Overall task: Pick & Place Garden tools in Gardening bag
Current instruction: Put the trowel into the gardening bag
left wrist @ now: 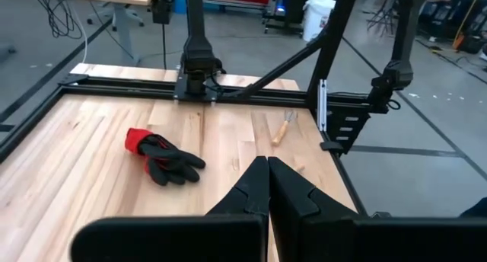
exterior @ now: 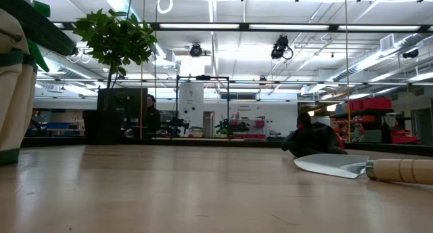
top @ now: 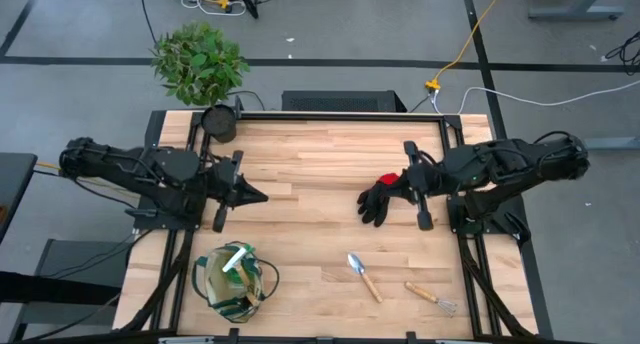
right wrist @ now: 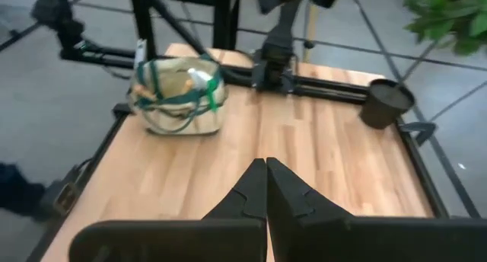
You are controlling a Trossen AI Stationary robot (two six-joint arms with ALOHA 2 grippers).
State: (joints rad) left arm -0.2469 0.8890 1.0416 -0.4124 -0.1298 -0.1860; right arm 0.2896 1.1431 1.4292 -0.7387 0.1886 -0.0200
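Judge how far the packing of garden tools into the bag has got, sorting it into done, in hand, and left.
Done: the beige canvas bag with green trim already holds some items, including a white-topped one. In hand: nothing; the left tool and right tool are both shut and empty, above the table. Left: the black glove with red cuff, the wooden-handled metal trowel and the wooden-handled hand fork lie on the wooden table.
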